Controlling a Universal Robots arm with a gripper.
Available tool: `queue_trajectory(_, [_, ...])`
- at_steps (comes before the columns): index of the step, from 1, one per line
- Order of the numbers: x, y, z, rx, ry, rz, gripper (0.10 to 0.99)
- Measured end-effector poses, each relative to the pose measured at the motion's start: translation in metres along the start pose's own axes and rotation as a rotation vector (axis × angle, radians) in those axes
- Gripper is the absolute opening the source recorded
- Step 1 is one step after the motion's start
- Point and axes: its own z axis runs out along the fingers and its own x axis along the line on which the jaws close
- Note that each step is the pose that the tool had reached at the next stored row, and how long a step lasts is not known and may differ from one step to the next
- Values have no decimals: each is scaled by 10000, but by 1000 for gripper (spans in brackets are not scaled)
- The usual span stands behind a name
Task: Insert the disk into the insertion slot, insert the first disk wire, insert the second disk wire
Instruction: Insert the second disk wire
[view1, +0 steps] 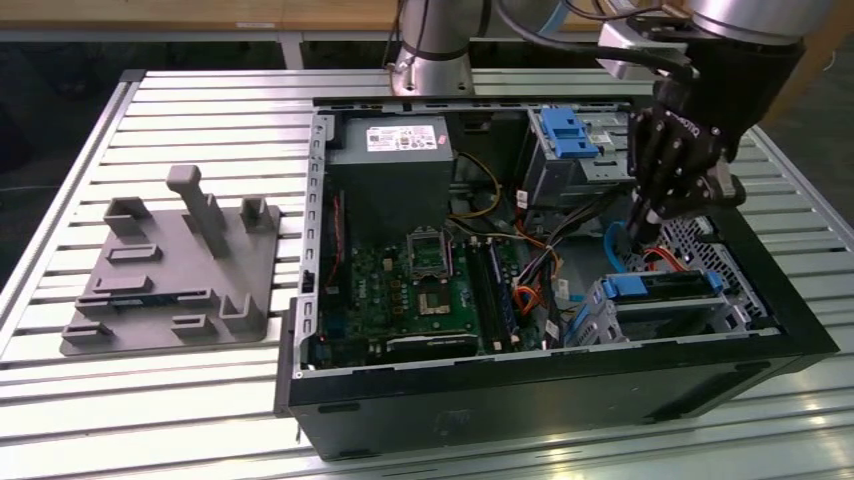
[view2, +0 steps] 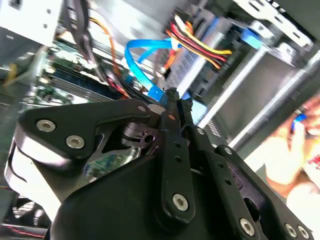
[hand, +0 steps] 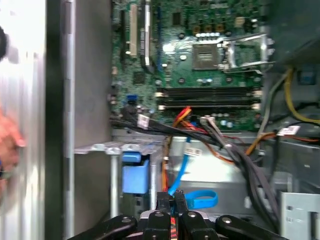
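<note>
The disk (view1: 663, 291), grey in a bright blue carrier, sits inside the insertion slot (view1: 730, 300), a silver perforated cage at the case's front corner on the exterior view's right. In the wrist views the disk (hand: 212, 170) (view2: 192, 62) lies just beyond my fingertips. A red, yellow and black wire bundle (view2: 200, 42) runs to the disk's end. The second disk wire (view1: 613, 242) (view2: 142, 55) (hand: 200, 199), thin and light blue, loops up from the case floor. My gripper (view1: 642, 224) (view2: 172, 96) (hand: 172, 196) hangs right above the disk's connector end, opening to let go of this blue wire near its plug.
The open computer case holds a green motherboard (view1: 400, 280), a grey power supply (view1: 394, 150) and a taller bay with a blue latch (view1: 567, 130). An orange-red cable (view1: 654, 262) lies by the disk. A grey fixture plate (view1: 174, 270) stands on the slatted table. A person's hand (hand: 7, 145) is outside the case wall.
</note>
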Motion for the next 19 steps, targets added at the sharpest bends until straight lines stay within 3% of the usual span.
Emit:
queue_trajectory(2, [6,0,-1,-5,-346,-6,161])
queue_trajectory(4, [23,-1,2,-8,-546,-8,161])
queue_trajectory(6, [30,-15,3,-11,-674,-8,161])
queue_trajectory(8, [33,-44,2,-12,-731,-5,161])
queue_trajectory(12, [41,-128,2,-25,-792,-8,161])
queue_trajectory(15, [85,-145,7,-48,-817,-8,161])
queue_trajectory(16, [104,-145,11,-50,-906,-10,161])
queue_trajectory(19, [150,-147,19,-57,-1300,-19,161])
